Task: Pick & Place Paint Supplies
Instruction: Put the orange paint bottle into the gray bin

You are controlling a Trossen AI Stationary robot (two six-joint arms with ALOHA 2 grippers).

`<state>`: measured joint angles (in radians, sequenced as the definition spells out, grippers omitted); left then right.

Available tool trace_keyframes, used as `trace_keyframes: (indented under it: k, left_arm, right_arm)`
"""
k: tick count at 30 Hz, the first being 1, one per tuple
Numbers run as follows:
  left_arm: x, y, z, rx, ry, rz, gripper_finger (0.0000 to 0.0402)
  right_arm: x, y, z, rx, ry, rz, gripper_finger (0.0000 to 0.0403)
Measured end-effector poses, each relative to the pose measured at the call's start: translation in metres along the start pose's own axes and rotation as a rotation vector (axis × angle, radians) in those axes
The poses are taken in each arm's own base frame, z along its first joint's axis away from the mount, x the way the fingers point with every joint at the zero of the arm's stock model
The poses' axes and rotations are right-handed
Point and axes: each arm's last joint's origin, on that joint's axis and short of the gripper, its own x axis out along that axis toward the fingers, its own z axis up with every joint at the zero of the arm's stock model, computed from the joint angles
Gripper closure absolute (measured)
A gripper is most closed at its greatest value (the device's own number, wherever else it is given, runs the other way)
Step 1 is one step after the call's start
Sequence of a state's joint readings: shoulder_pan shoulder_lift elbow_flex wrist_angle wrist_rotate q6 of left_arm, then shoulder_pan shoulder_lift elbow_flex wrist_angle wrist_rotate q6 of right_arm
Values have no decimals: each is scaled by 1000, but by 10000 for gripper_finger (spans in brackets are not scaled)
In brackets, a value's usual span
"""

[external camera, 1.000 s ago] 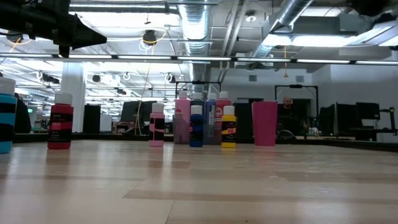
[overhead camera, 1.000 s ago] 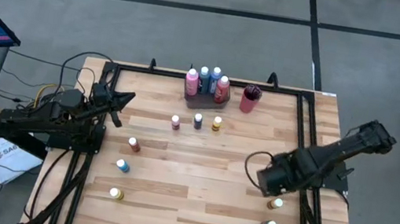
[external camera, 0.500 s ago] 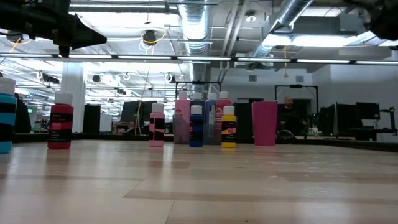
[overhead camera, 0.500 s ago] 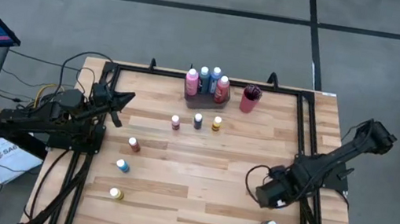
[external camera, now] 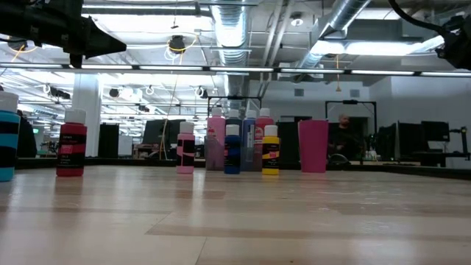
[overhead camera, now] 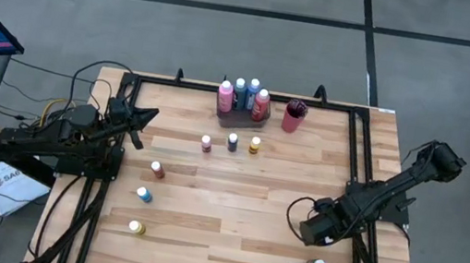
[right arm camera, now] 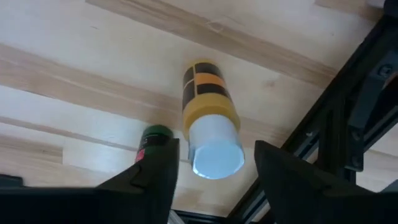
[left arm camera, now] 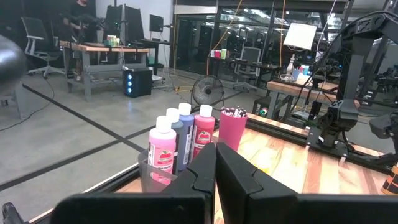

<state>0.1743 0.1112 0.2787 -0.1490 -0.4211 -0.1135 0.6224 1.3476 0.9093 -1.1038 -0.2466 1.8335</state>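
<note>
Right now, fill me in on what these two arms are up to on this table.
The right gripper hangs open directly over a small yellow paint bottle with a pale cap near the wooden table's right edge, fingers on either side of the cap and not yet closed. A green bottle stands just beside it. The left gripper waits shut at the table's left side. More small bottles stand loose on the table, and larger bottles sit grouped at the far edge.

From above, the right gripper (overhead camera: 311, 232) hides the yellow bottle (right arm camera: 208, 118) beneath it. The blue-striped bottle (external camera: 7, 136) is cut off by the low view's edge. Brushes in the red cup (overhead camera: 293, 117) are too small to count.
</note>
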Motion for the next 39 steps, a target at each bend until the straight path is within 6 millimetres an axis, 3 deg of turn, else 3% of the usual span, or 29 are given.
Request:
trace_keyframes:
  k: [7,15,20,27,33,39]
  left_arm:
    - [0,0,0,0,0,0,399]
    - [0,0,0,0,0,0,399]
    - [0,0,0,0,0,0,399]
    - [0,0,0,2,1,0,399]
    - [0,0,0,3,0,0,399]
    - [0,0,0,4,1,0,399]
  right_arm:
    - [0,1,0,-24,6,4,294]
    - [-2,3,3,-19,5,16,298]
    - [-20,10,23,-41,-10,72,298]
    - [-70,16,79,-101,-138,143,298]
    - [-118,14,142,-113,-303,219,298]
    - [-157,24,208,-184,-416,236,298]
